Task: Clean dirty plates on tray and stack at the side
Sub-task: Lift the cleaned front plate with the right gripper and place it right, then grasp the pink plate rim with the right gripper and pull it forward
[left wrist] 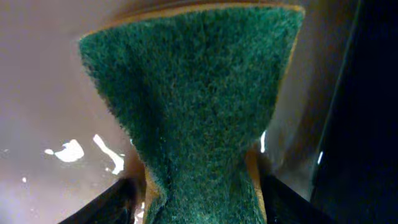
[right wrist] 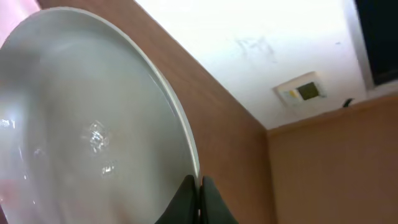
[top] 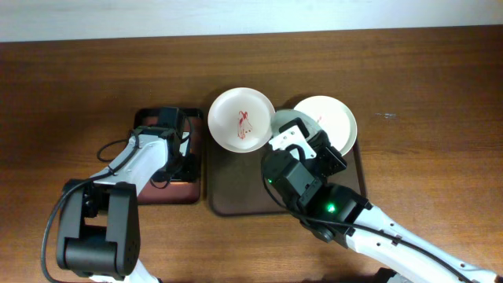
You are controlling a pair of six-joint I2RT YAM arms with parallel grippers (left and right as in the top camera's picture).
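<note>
The large dark brown tray lies mid-table. A white plate with a red smear sits at its far left corner. A second white plate sits at its far right. Between them, my right gripper is shut on the rim of the pale grey-green plate and holds it tilted. In the right wrist view the fingers pinch that plate's edge, and no smear shows on it. My left gripper is over the smaller tray, open around a green scouring sponge.
The smaller black-rimmed reddish-brown tray lies just left of the large tray, its wet floor showing in the left wrist view. Bare wooden table surrounds both trays. The right arm reaches over the large tray's near right part.
</note>
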